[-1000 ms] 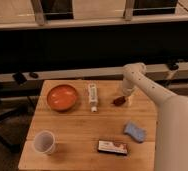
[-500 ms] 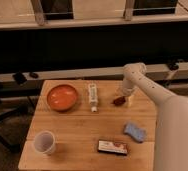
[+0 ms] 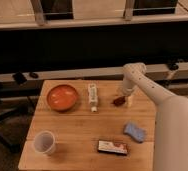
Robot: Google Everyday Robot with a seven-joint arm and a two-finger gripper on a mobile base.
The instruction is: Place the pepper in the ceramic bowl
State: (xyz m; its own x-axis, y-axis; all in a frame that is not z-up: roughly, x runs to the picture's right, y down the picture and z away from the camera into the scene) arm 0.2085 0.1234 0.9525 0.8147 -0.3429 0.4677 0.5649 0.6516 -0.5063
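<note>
The pepper (image 3: 118,101) is a small dark red object lying on the wooden table (image 3: 82,130), right of centre. My gripper (image 3: 126,98) hangs at the end of the white arm, directly at the pepper's right side and touching or almost touching it. The ceramic bowl (image 3: 62,97) is a round orange dish on the table's left half, far from the gripper, with nothing visible inside it.
A white tube with green marks (image 3: 92,96) lies between the bowl and the pepper. A white cup (image 3: 44,142) stands at the front left. A blue sponge (image 3: 134,131) and a flat packet (image 3: 112,147) lie at the front right.
</note>
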